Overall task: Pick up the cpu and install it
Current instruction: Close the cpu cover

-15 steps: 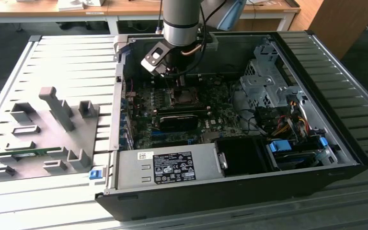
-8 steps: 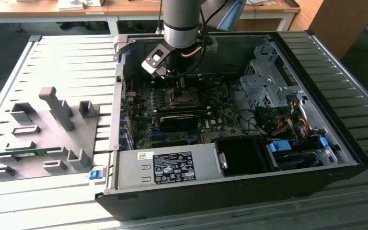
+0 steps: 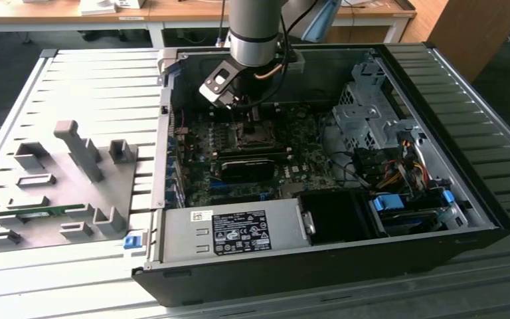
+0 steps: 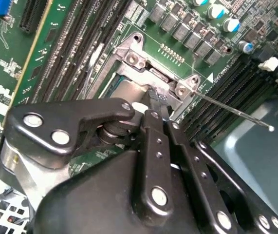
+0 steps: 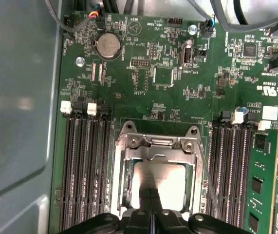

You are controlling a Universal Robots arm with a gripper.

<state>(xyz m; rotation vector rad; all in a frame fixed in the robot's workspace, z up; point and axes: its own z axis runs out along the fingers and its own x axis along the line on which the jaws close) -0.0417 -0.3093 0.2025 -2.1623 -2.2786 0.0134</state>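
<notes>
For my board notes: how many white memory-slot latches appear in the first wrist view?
4. Two latches stand beside the socket on one side, two on the other. More may be hidden at the slots' far ends.

I'm seeing the gripper (image 5: 152, 214) covering the cpu's (image 5: 159, 183) near edge in the first wrist view, and its fingers are closed.

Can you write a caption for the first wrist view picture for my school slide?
The robot's gripper hovers low over the silvery cpu inside the metal socket frame on the green motherboard.
</notes>
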